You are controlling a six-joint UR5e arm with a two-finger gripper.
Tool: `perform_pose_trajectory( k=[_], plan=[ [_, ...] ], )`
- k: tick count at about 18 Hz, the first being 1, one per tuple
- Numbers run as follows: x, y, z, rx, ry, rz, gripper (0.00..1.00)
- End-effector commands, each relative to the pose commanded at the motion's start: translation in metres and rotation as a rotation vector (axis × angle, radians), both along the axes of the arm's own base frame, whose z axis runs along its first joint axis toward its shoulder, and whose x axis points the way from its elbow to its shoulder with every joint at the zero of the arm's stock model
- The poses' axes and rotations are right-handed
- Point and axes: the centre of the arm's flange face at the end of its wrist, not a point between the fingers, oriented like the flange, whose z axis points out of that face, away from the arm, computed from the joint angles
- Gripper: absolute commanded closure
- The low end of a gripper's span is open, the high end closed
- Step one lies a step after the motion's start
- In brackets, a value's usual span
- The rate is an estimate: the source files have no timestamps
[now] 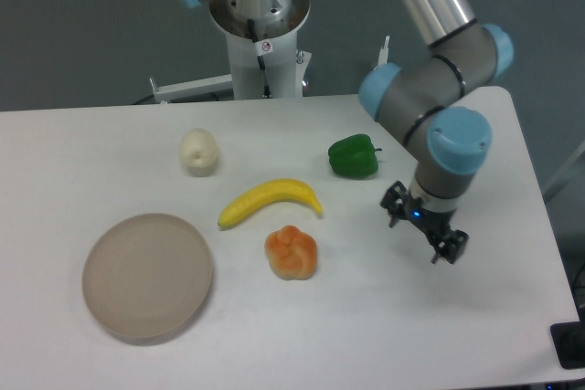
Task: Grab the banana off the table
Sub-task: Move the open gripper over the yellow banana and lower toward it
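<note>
Orange fruit [292,253] just beside banana [270,201]

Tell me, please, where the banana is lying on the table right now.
The banana lies near the middle of the table, just above the orange fruit, with the green pepper to its upper right and the gripper off to its right.

No text is legible; the robot base [259,20] bears a small sticker [266,46] (perhaps a warning sign).
</note>
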Motion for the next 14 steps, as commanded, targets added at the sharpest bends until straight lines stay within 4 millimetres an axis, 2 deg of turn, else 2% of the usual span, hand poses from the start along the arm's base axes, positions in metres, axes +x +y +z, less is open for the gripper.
perform_pose_trajectory(
  k=[2,3,7,11,13,14],
  plan=[
    [0.027,-0.005,-0.002,-0.014,-0.012,-0.026,0.00],
    [0.043,-0.005,-0.012,-0.029,-0.028,-0.058,0.00],
    [0.075,-0.022,-0.005,-0.038,-0.037,-0.075,0.00],
    [0.128,-0.011,-0.012,-0.064,-0.040,-0.144,0.00],
    [0.163,-0.015,-0.019,-0.092,-0.041,-0.188,0.00],
    [0.173,-0.021,-0.021,-0.098,-0.045,-0.198,0.00]
  ],
)
